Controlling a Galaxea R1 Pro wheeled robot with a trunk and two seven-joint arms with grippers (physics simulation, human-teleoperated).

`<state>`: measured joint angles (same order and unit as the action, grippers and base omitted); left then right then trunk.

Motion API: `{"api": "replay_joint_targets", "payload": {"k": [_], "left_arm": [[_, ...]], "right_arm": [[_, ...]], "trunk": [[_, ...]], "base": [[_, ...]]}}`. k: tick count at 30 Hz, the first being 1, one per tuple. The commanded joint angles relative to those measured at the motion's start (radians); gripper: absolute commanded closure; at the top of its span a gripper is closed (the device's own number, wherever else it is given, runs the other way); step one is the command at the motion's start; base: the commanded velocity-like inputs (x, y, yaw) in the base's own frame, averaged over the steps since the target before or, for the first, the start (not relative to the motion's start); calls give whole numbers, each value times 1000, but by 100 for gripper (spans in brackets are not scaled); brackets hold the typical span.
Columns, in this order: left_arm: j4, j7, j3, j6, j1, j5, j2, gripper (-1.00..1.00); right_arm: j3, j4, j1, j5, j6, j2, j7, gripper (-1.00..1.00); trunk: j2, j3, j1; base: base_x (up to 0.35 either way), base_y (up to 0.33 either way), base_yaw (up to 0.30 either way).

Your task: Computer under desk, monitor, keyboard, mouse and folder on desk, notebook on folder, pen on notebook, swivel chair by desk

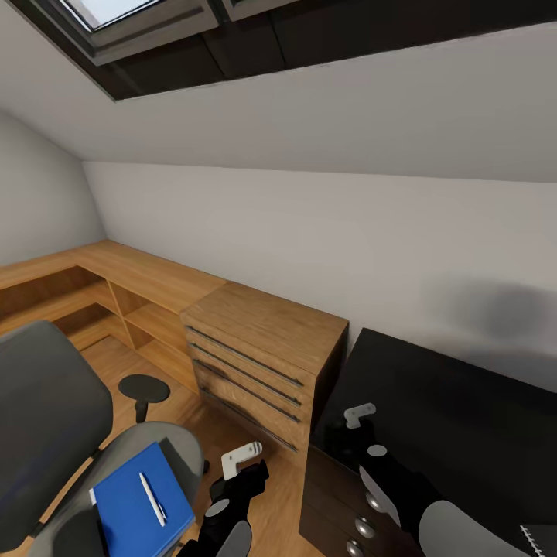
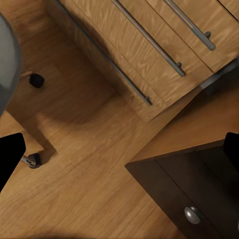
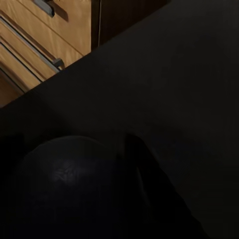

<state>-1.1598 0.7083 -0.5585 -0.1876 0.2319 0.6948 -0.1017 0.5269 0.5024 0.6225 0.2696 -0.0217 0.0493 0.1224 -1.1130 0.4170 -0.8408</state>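
The grey swivel chair stands at lower left. The blue folder lies on its seat with the pale pen on top. My left gripper hangs open over the floor between chair and black desk, its fingertips far apart. My right gripper hovers low over the desk's near corner. A dark rounded shape, probably the mouse, sits close under it; whether it is held is hidden in the dark. A spiral-bound notebook corner shows on the desk. Computer, monitor and keyboard are out of view.
A light wooden counter with bar-handled drawers stands against the wall, a narrow gap from the desk's left end, and runs on as open shelves. Desk drawers with silver knobs face the floor gap. Chair castors sit near the left gripper. The ceiling slopes low.
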Motion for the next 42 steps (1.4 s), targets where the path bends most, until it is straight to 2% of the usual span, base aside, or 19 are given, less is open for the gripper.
{"api": "replay_joint_targets", "payload": {"k": [1,23,26,27,28,29,31,32,34,36,42], "left_arm": [[-1,7,-1,-4,1,3,0,-100],[-1,2,-1,-4,1,5,-1,-100],[-1,2,-1,-4,1,5,-1,-100],[0,2,-1,-4,1,6,-1,-100],[0,2,-1,-4,1,6,-1,-100],[-1,2,-2,-4,1,4,-1,-100],[-1,2,-13,-4,1,3,-1,-100],[-1,3,-38,-4,1,3,-1,-100],[-1,5,-56,-4,1,2,0,-100],[-1,6,-65,-4,1,2,0,-100],[-1,7,-69,-4,1,2,0,-100]], "right_arm": [[10,1,0,14,-2,1,6,100],[5,21,0,17,3,3,17,100],[-5,110,0,21,-19,10,20,100],[-27,217,-2,26,-102,27,24,100],[-46,284,-5,34,-158,41,32,100],[-119,494,-60,69,-259,65,131,100],[-156,575,-99,90,-281,69,232,100],[-174,626,-116,111,-290,69,327,100],[-181,667,-124,131,-293,69,380,100],[-185,695,-128,152,-295,70,406,100],[-183,732,-131,164,-290,66,427,100]], "trunk": [[-1,1,0],[-1,1,0],[-1,1,0],[-1,1,0],[-1,1,0],[-1,1,0],[-1,1,0],[-1,1,0],[-1,1,0],[-1,1,0],[-1,1,0]], "base": [[0,0,0],[0,0,0],[0,0,0],[0,0,0],[0,0,0],[-9,0,0],[-114,0,0],[-263,0,0],[-298,0,0],[-322,0,0],[-334,52,0]]}}
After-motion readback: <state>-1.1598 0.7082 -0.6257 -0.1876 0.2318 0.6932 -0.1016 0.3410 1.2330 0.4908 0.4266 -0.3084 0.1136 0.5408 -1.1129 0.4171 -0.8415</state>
